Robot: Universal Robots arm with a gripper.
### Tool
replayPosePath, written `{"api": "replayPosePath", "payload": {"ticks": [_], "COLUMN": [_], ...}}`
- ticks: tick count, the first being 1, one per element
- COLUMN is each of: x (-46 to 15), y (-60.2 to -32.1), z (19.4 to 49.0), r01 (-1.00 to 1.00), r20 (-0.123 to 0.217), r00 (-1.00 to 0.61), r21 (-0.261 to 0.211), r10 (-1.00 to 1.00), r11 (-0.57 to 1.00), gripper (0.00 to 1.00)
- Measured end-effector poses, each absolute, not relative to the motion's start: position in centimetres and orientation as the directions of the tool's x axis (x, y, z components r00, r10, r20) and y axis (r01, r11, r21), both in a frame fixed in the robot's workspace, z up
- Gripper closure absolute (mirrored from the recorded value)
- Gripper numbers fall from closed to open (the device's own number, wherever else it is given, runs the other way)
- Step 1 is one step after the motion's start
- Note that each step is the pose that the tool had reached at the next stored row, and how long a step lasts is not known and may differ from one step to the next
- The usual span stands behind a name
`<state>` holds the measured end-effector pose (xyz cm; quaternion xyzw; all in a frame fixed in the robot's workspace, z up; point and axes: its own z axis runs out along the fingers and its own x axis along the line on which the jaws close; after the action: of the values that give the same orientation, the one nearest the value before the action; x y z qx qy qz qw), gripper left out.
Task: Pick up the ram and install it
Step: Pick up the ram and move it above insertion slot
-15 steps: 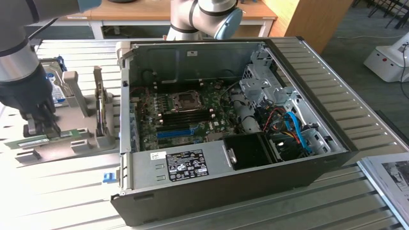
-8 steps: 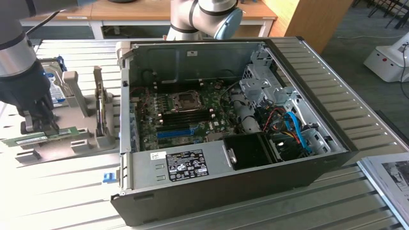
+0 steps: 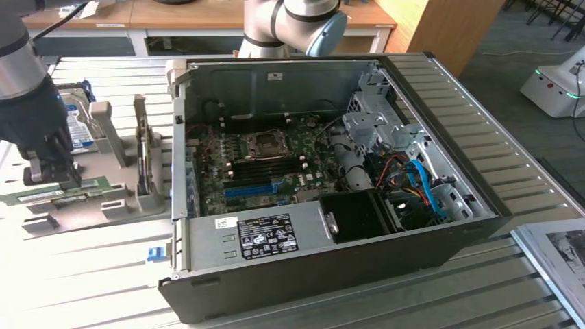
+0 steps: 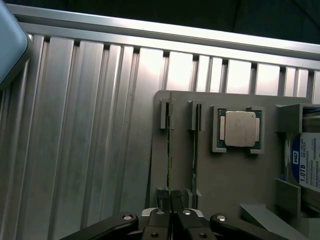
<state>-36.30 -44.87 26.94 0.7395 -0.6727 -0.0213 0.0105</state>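
The ram hangs on edge above a slot of the grey holder, seen as a thin green line. My gripper is shut on the ram's near end, one dark finger pressed against each side. A similar green stick stands in the parallel slot just beside it, untouched. In the exterior view my gripper holds the green ram above the holder, to the exterior view's left of the open computer case. Inside the case lies the motherboard with its dark memory slots.
A processor chip sits in a pocket of the holder beside the two sticks, and a hard drive stands past it. The holder's upright posts rise close to my gripper. The case wall stands between the holder and the motherboard. Ribbed metal tabletop surrounds the holder.
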Motion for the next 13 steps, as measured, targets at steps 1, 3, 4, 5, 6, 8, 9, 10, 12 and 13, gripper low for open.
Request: {"api": "replayPosePath", "payload": {"ticks": [1, 3, 4, 5, 6, 8, 9, 10, 12, 13], "x": [-36.3, -36.3, -36.3, -36.3, -36.3, -36.3, -36.3, -36.3, -36.3, -36.3], "y": [-44.9, -44.9, -44.9, -44.9, -44.9, -44.9, -44.9, -44.9, -44.9, -44.9], "z": [27.1, 27.5, 27.7, 28.0, 28.2, 28.6, 28.8, 28.9, 29.2, 29.4], "r01": [-0.995, -0.995, -0.995, -0.995, -0.995, -0.995, -0.995, -0.995, -0.995, -0.995], "r20": [-0.017, -0.017, -0.017, -0.017, -0.017, -0.017, -0.017, -0.017, -0.017, -0.017], "r00": [0.093, 0.092, 0.092, 0.092, 0.091, 0.09, 0.09, 0.089, 0.088, 0.087], "r21": [0.044, 0.044, 0.044, 0.044, 0.044, 0.044, 0.044, 0.044, 0.044, 0.044], "r10": [-0.995, -0.996, -0.996, -0.996, -0.996, -0.996, -0.996, -0.996, -0.996, -0.996], "r11": [-0.094, -0.093, -0.093, -0.092, -0.092, -0.091, -0.09, -0.09, -0.088, -0.088], "gripper": [0.88, 0.88, 0.88, 0.88, 0.88, 0.88, 0.88, 0.88, 0.88, 0.88]}}
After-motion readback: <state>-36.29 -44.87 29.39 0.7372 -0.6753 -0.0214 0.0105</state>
